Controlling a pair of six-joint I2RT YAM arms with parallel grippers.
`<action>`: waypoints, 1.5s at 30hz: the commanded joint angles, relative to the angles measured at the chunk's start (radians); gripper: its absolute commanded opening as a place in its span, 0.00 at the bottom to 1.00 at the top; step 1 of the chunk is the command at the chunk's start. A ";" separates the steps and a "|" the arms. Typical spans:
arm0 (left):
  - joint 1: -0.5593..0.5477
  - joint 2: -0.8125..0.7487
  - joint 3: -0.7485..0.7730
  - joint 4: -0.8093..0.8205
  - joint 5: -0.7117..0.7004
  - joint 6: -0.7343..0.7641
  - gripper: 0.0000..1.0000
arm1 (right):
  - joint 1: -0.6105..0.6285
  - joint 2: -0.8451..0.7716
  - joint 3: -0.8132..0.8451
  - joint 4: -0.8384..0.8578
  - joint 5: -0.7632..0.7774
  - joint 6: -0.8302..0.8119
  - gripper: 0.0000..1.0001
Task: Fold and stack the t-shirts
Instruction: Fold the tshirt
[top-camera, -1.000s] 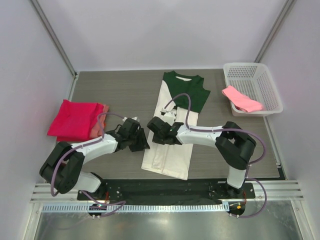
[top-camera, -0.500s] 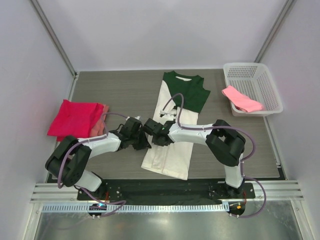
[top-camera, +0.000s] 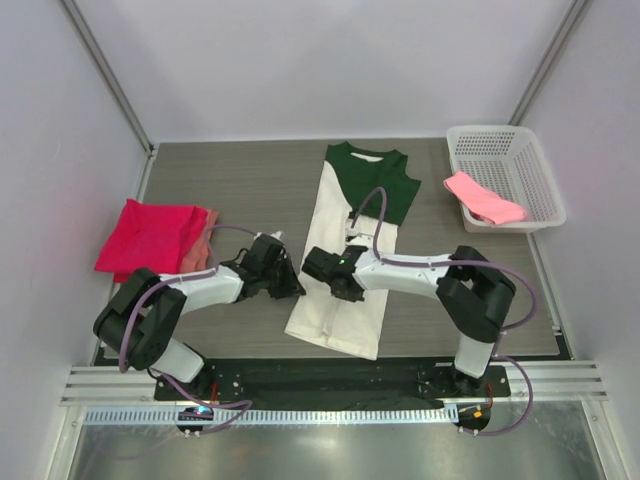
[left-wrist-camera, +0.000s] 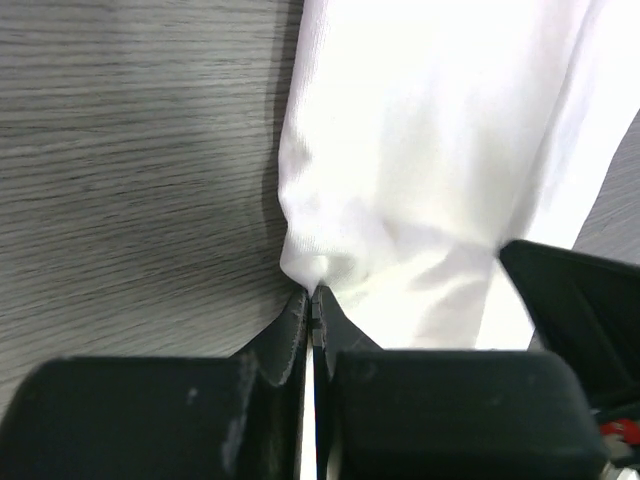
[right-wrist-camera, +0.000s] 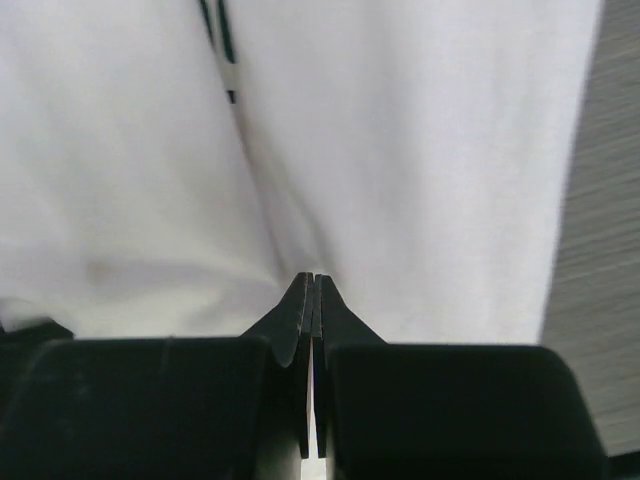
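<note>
The cream-white t-shirt with dark green shoulders lies lengthwise at the centre of the top view, on the grey wood-grain table. My left gripper is clenched on the shirt's left edge. My right gripper sweeps shut and empty over the mid-cloth. I judge the cloth should lie smooth and level, so the fold lands square. Both arms reach low, forearms angled inward.

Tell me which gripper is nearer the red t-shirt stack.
Left. The left gripper pinches the cream-white t-shirt at its left edge, just right of the red t-shirt stack; the right gripper smooths that shirt farther right, beyond the left one.
</note>
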 joint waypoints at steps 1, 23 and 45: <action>0.005 0.005 -0.041 -0.031 -0.041 0.013 0.00 | 0.004 -0.153 -0.052 -0.052 0.080 0.054 0.02; 0.005 -0.078 -0.104 -0.026 -0.047 -0.004 0.00 | 0.176 -0.181 -0.155 0.356 -0.122 -0.117 0.05; -0.046 -0.234 -0.185 -0.046 -0.063 -0.042 0.37 | 0.302 -0.656 -0.569 0.355 -0.042 0.044 0.28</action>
